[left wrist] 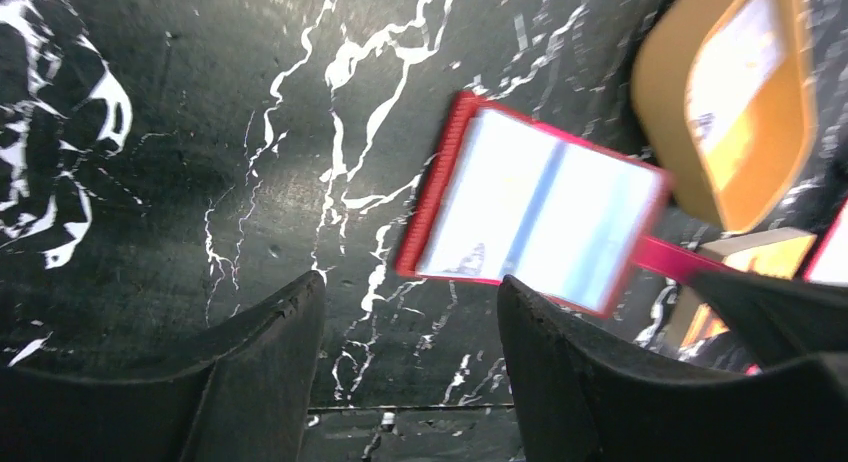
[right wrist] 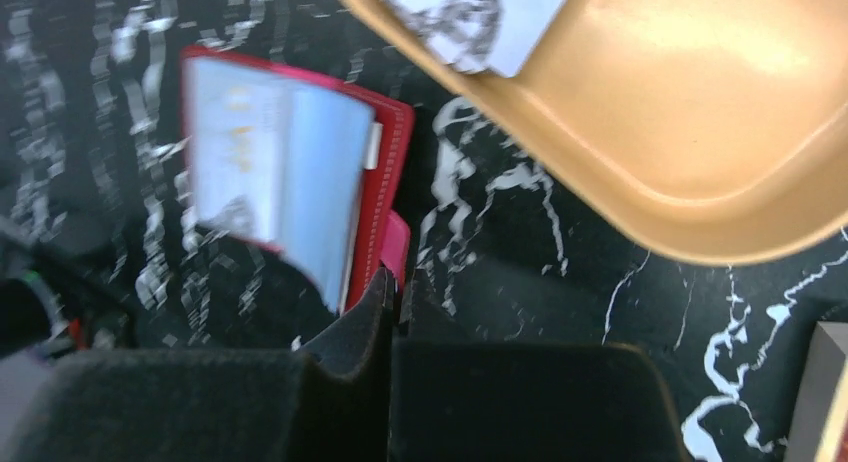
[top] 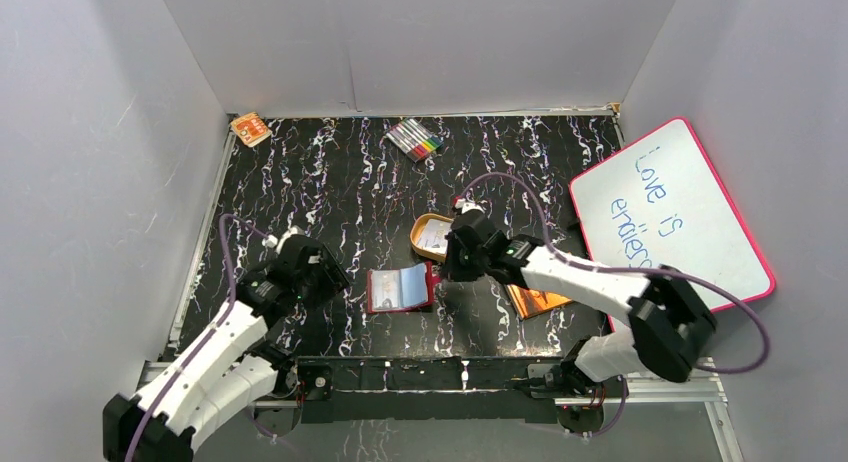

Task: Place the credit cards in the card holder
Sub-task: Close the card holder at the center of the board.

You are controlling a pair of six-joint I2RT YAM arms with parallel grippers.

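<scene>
Card holder (top: 398, 288) lay open on the table (top: 330, 182). Left gripper (left wrist: 410, 282) stood open and empty near it. Right gripper (right wrist: 395, 287) was closed at its snap tab (right wrist: 396, 244).

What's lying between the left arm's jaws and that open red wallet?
Nothing, just bare black marbled table between the left jaws and the red wallet; the left wrist view shows it best.
</scene>
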